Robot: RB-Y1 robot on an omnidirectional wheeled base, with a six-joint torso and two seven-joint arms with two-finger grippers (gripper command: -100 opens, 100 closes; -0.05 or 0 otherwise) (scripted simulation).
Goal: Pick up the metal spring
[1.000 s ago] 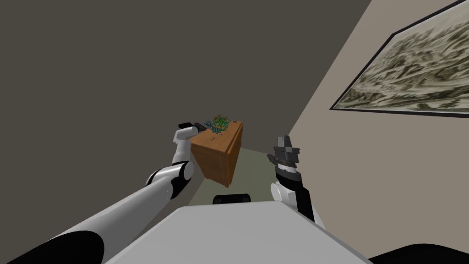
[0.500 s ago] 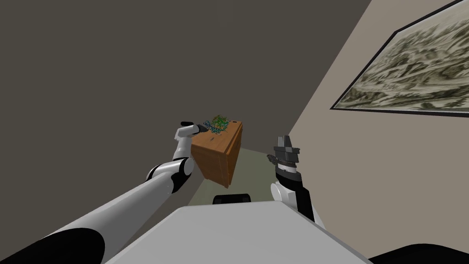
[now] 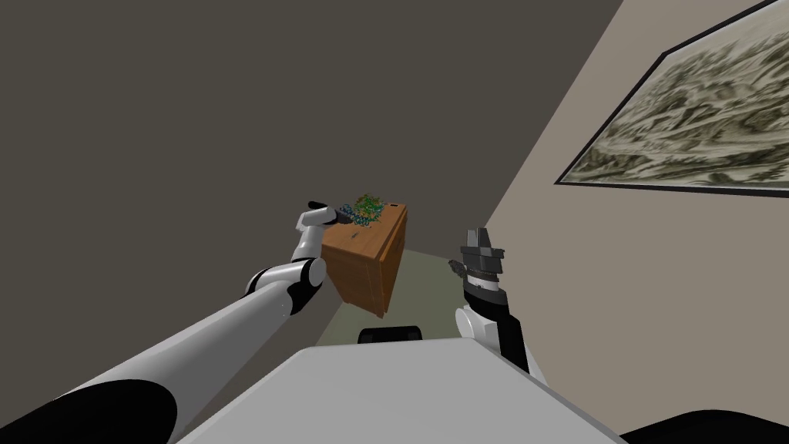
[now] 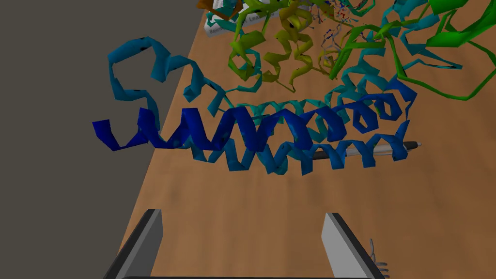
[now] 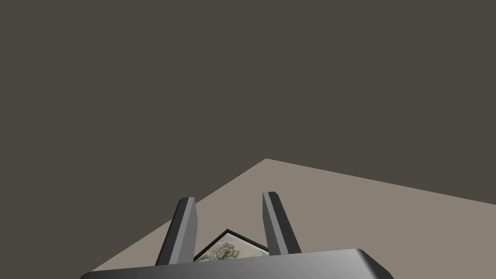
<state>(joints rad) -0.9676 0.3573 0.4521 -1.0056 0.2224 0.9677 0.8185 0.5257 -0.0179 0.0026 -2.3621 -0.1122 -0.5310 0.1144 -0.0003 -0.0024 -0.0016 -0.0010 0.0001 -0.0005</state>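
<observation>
A small grey coiled spring lies on the brown wooden top of a cabinet, just outside one finger of my left gripper. That gripper is open over the cabinet's near edge, with nothing between its fingers. In the head view the left gripper reaches the cabinet's left corner. My right gripper is held up at the right, away from the cabinet; its fingers stand apart and hold nothing.
A big tangle of blue, teal and green spiral ribbons stands on the cabinet top just past the left gripper. A dark and silver pen lies under it. The dark wall runs along the cabinet's side.
My left arm has stretched further forward, bringing the hand a little up and right onto the cabinet's corner. The right arm has stayed still.
</observation>
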